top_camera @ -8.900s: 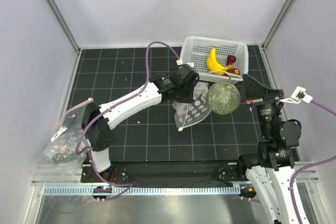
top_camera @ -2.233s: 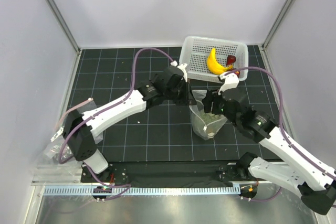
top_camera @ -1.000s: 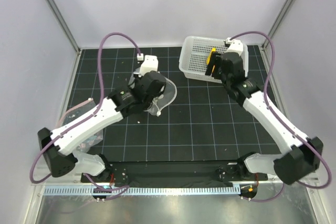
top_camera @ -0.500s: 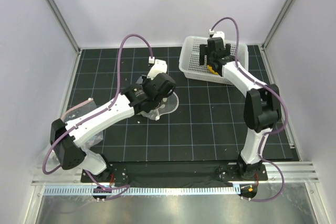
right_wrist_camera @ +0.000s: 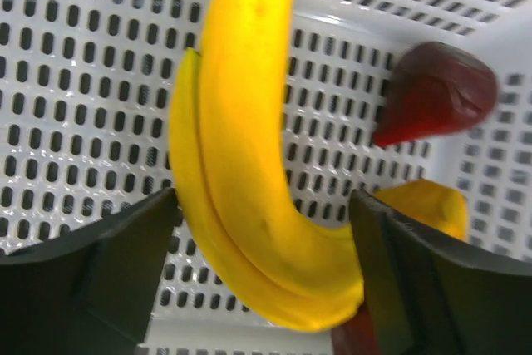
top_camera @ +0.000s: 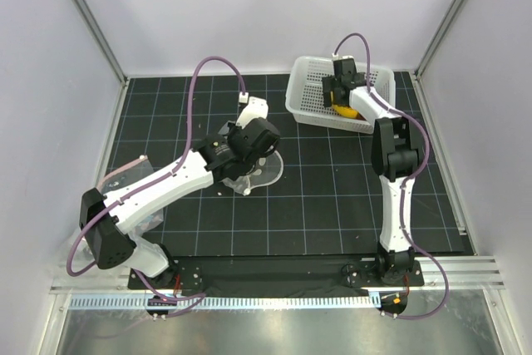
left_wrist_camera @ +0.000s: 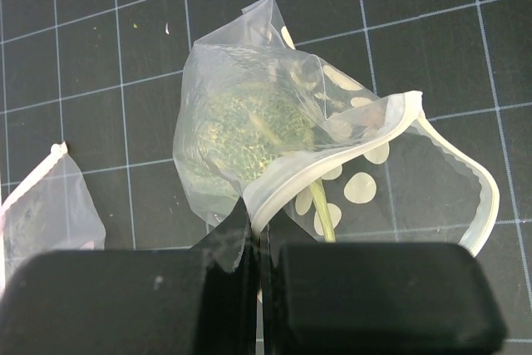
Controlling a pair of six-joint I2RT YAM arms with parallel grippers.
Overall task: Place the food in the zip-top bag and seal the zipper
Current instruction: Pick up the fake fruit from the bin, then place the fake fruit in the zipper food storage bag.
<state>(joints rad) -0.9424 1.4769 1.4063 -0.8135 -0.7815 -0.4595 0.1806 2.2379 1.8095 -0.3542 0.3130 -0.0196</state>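
Note:
The zip-top bag (left_wrist_camera: pixel 249 114) lies crumpled on the black mat with the grey-green netted melon (left_wrist_camera: pixel 241 135) inside it. Its mouth stands open, the pale zipper (left_wrist_camera: pixel 453 155) curling round it. My left gripper (left_wrist_camera: pixel 259 234) is shut on that mouth edge; in the top view the left gripper (top_camera: pixel 249 140) sits over the bag (top_camera: pixel 264 169). My right gripper (right_wrist_camera: pixel 264 247) is down in the white basket (top_camera: pixel 309 89), open, one finger (right_wrist_camera: pixel 108 263) on each side of the yellow banana (right_wrist_camera: pixel 249 122). A dark-red fruit (right_wrist_camera: pixel 436 93) lies against the basket wall beyond it.
An orange-yellow piece (right_wrist_camera: pixel 424 201) lies by the right finger. A second clear bag (top_camera: pixel 106 205) lies at the mat's left edge, also seen as the clear bag (left_wrist_camera: pixel 37 205) in the left wrist view. Grey walls close in the mat on three sides.
My right arm has stretched over the basket and come down so that its fingers straddle the banana. The left gripper has shifted left with the bag and then held still.

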